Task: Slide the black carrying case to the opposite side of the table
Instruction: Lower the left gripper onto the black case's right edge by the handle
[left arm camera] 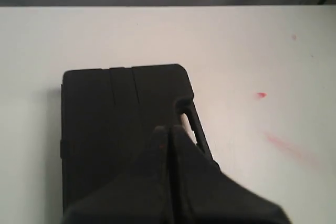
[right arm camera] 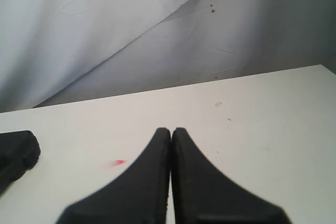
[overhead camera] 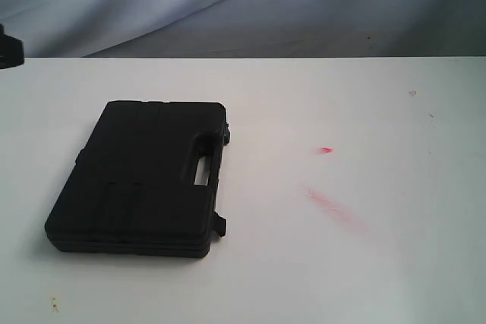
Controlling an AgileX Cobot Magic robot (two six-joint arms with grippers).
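Black case (overhead camera: 144,180) flat on left part of white bench (overhead camera: 342,278); both tools with fingers together.
Handle slot edge faces the red smear (overhead camera: 334,209), well apart from it. Left tool (left arm camera: 169,129) tips pressed together, seen over the case lid beside the slot; contact not discernible. Right tool (right arm camera: 171,130) tips together, holding nothing, over bare bench.

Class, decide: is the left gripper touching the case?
Apart. The exterior view shows the whole case with no gripper on or beside it; in the left wrist view the shut left gripper only overlaps it in the picture.
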